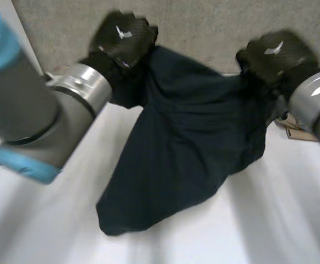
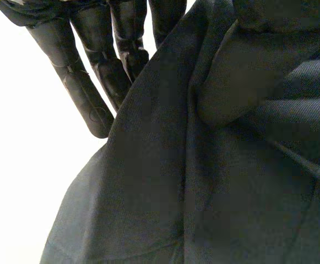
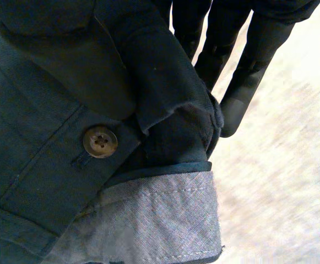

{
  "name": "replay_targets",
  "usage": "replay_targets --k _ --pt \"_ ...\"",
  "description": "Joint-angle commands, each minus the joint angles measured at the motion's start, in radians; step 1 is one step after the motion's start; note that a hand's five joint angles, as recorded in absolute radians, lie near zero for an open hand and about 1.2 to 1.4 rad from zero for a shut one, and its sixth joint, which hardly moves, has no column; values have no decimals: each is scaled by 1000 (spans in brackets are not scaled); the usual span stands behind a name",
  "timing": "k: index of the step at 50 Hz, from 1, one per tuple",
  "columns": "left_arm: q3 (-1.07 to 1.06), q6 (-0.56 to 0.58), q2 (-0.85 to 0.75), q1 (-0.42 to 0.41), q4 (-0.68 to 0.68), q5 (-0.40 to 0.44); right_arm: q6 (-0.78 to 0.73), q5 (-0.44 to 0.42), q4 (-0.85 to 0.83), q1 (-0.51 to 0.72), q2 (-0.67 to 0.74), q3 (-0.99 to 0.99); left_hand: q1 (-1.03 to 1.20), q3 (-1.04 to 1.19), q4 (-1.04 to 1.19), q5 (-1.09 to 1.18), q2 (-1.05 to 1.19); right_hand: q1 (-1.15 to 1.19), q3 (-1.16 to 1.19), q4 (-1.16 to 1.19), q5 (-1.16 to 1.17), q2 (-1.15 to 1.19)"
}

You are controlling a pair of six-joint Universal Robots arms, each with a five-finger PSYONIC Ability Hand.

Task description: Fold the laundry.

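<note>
Head view | left hand (image 1: 121,36), right hand (image 1: 275,55) pinch shirt (image 1: 187,148) top | shirt hangs beneath

Dk navy shirt (image 1: 187,148), brn btn (image 3: 100,142).

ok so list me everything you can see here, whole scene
garment: one, dark navy, hanging from both hands, lower end above the table
button: one, brown, on the garment near the right hand's fingers
lining: one strip, pale grey, turned out below the button
table: one, white
brown thing: one, beside the right arm, too blurred to name
wall: grey, behind the table
left arm: grey, light-blue cap
right arm: grey
left hand: black, gripping the garment's top
right hand: black, gripping the garment's top
</note>
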Motion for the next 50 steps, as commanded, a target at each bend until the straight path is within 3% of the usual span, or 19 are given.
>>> replay_targets --k 1,2,3,4,5,8,12,16,24,28,39,47,50 --pt "221 102 -325 39 55 -14 31 35 -149 14 321 -115 119 62 60 121 61 288 206 195 229 239" --pt "278 131 -383 42 75 -26 43 42 -184 18 344 -122 -47 -105 -107 -46 -106 231 149 138 171 182" --pt "295 144 -403 42 83 -31 72 48 -264 25 377 -123 -174 -231 -233 -172 -232 -374 -456 -467 -434 -423" --pt "315 156 -418 44 90 -37 83 47 -306 31 389 -117 -399 -456 -459 -397 -457 -778 -861 -871 -838 -827" --pt "349 177 -447 45 107 -63 87 44 -345 39 397 -108 -802 -860 -862 -801 -861 -934 -1016 -1027 -993 -983" --pt "364 194 -460 52 119 -129 106 42 -458 54 395 -77 -950 -1007 -1010 -948 -1009 -934 -1016 -1027 -993 -983" --pt "271 187 -381 42 107 -264 101 33 -441 54 346 -17 -962 -1019 -1022 -960 -1021 -934 -1016 -1027 -993 -983" --pt "90 155 -242 41 90 -270 95 -7 -352 36 245 56 -950 -1008 -1010 -949 -1009 -934 -1016 -1027 -993 -983" --pt "-344 -3 80 30 41 -272 -47 -211 -90 -56 153 257 -856 -914 -916 -855 -915 -809 -891 -902 -869 -858" --pt "-525 -152 190 21 -32 -272 -112 -258 -137 -88 161 343 -833 -890 -892 -831 -891 -727 -809 -820 -787 -776" --pt "-669 -407 198 28 -178 -257 -156 -267 -360 -105 329 366 -580 -638 -640 -579 -639 -548 -630 -641 -607 -597" --pt "-676 -422 115 30 -164 -260 -166 -261 -455 -99 437 316 -694 -752 -754 -693 -753 -395 -477 -488 -455 -444" --pt "-674 -422 83 25 -151 -263 -164 -254 -475 -96 469 290 -739 -796 -798 -737 -797 -112 -194 -205 -171 -161"
